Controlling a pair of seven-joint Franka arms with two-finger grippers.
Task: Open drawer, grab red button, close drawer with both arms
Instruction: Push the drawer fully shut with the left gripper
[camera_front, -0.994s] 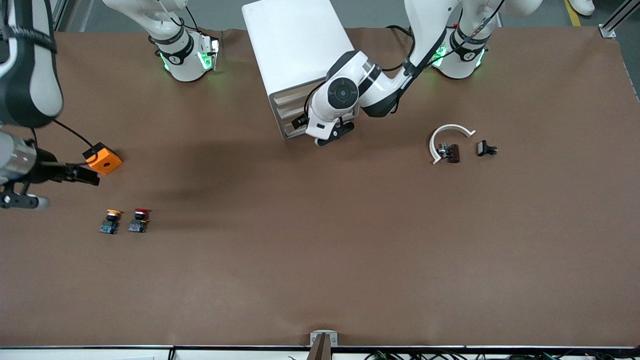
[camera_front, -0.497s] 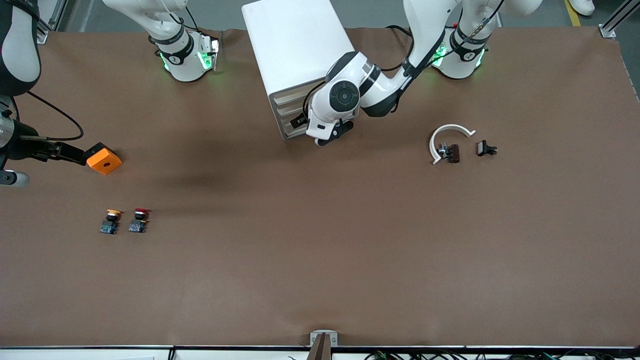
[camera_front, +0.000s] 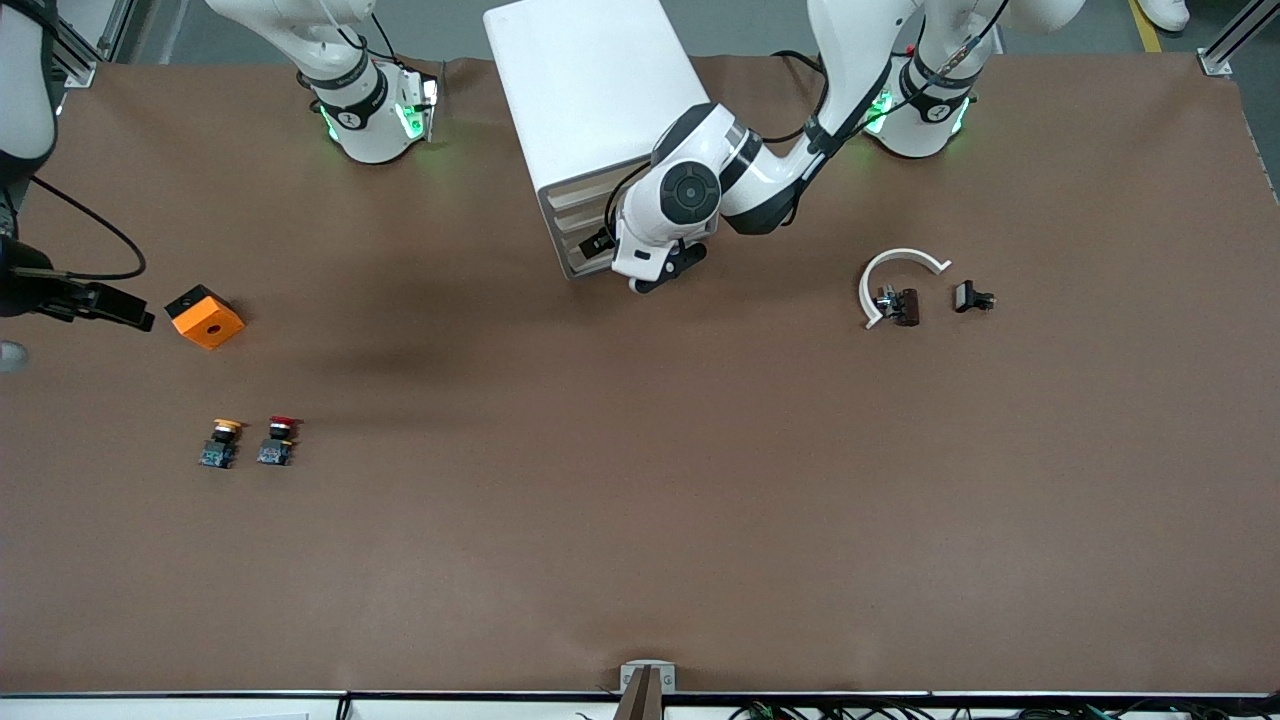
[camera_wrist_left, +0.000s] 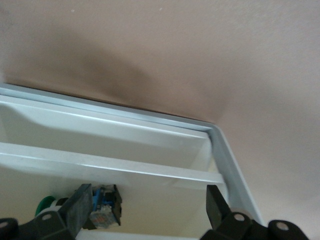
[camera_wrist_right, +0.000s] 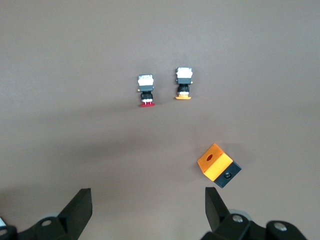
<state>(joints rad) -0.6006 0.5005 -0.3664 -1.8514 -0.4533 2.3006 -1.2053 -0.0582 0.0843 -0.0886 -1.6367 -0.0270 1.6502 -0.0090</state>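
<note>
The button (camera_front: 279, 440) with its red cap stands on the brown table toward the right arm's end, beside one with an orange-yellow cap (camera_front: 220, 443). In the right wrist view the button (camera_wrist_right: 146, 90) lies well clear of my open right gripper (camera_wrist_right: 146, 207). That right gripper (camera_front: 60, 330) hangs over the table's edge beside the orange cube (camera_front: 205, 317). My left gripper (camera_front: 665, 270) is at the front of the white drawer cabinet (camera_front: 590, 110), open, holding nothing. In the left wrist view the left gripper (camera_wrist_left: 146, 212) faces a white drawer opening (camera_wrist_left: 150, 140) with a small blue and black part (camera_wrist_left: 102, 207) inside.
A white curved piece (camera_front: 895, 272) and two small black parts (camera_front: 903, 305) (camera_front: 972, 297) lie toward the left arm's end. The orange cube (camera_wrist_right: 218, 165) sits close to one right fingertip (camera_wrist_right: 216, 205). Both arm bases stand beside the cabinet.
My right gripper has drawn away from the orange cube toward the table's edge at the right arm's end. The left gripper has stayed at the cabinet front. The objects have not moved.
</note>
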